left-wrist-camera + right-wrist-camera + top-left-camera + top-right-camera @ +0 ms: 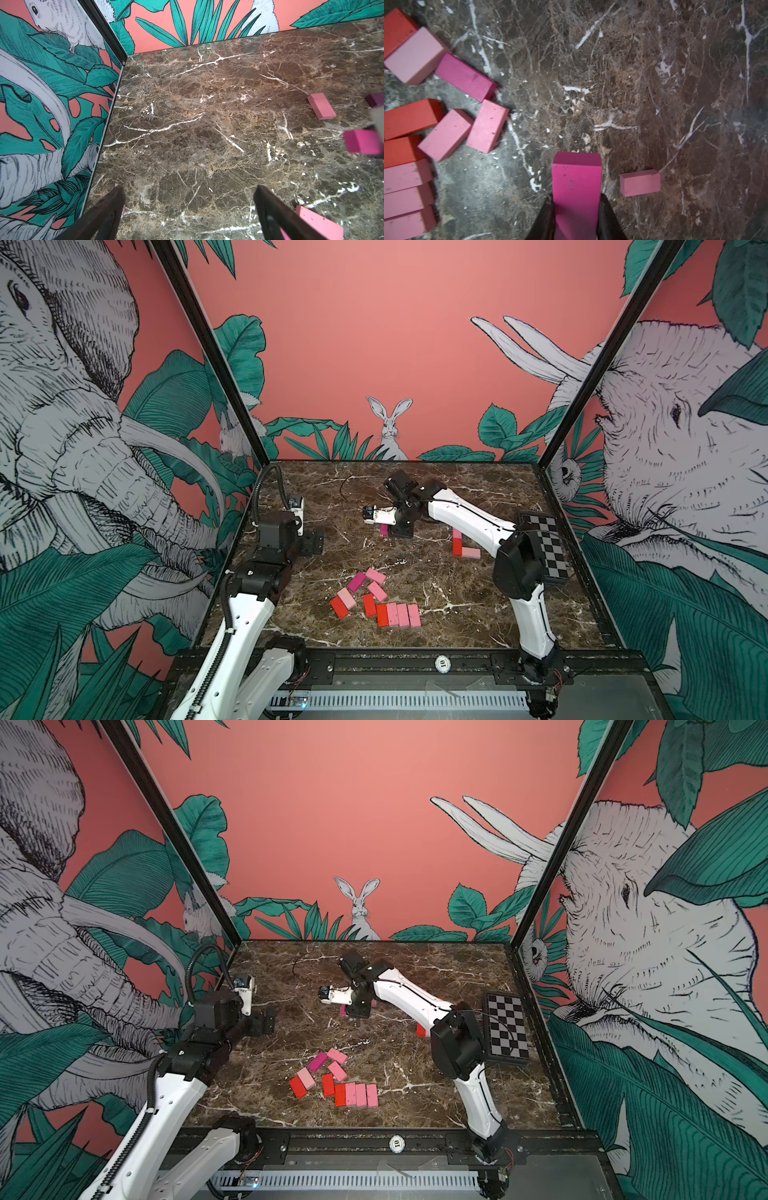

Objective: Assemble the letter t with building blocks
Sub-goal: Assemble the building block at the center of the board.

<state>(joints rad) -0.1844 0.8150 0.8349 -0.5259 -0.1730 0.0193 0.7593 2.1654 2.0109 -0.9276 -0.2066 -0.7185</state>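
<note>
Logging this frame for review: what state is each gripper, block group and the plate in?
left gripper: open, empty.
right gripper: shut on magenta block.
loose blocks: lying flat, unheld.
red block, pale pink block: flat, touching, L-shaped.
checkerboard plate: flat, untouched.

Dark brown, white-veined marble tabletop [457, 593], surface intact. Near its front centre a loose cluster of blocks [376, 597] lies flat on it: a touching row of four [398, 615], one red then three pink, with red, pale pink, pink and magenta pieces scattered just behind. Toward the right side three more blocks [458, 547] form an L, partly hidden. Beside them, at the right edge, lies a checkerboard plate [544, 545].
</note>
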